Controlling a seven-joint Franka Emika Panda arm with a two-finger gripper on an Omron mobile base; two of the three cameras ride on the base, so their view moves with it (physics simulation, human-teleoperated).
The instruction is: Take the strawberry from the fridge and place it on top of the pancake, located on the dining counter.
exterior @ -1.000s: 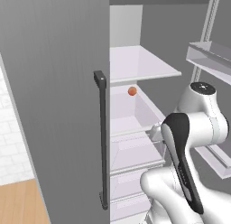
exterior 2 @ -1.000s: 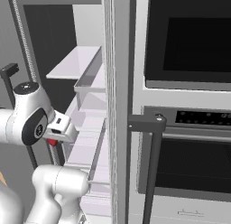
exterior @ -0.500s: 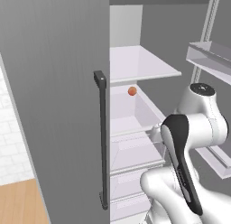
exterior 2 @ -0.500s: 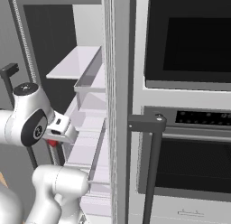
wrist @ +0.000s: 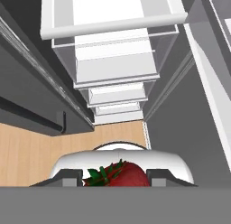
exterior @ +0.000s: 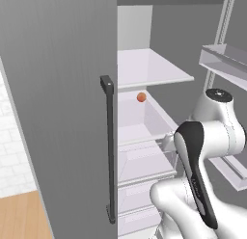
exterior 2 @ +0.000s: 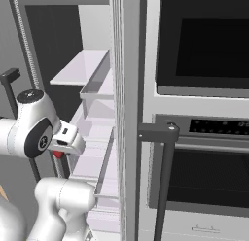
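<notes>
My gripper (wrist: 117,179) is shut on the strawberry (wrist: 120,175), a dark-red berry with green leaves wedged between the two fingertips (wrist: 72,178). From the right base view, the strawberry (exterior 2: 58,154) shows as a red spot under the hand, just in front of the open fridge (exterior 2: 92,133). In the left base view the fridge (exterior: 144,137) stands open, and the arm's elbow covers the hand. The pancake and the dining counter are out of view.
A small orange round fruit (exterior: 141,97) lies on a shelf inside. The closed left door (exterior: 58,112) carries a long dark handle (exterior: 110,151). The open right door's edge (exterior 2: 127,113) and a wall oven (exterior 2: 204,89) stand to the right. White drawers (wrist: 115,60) sit below the hand.
</notes>
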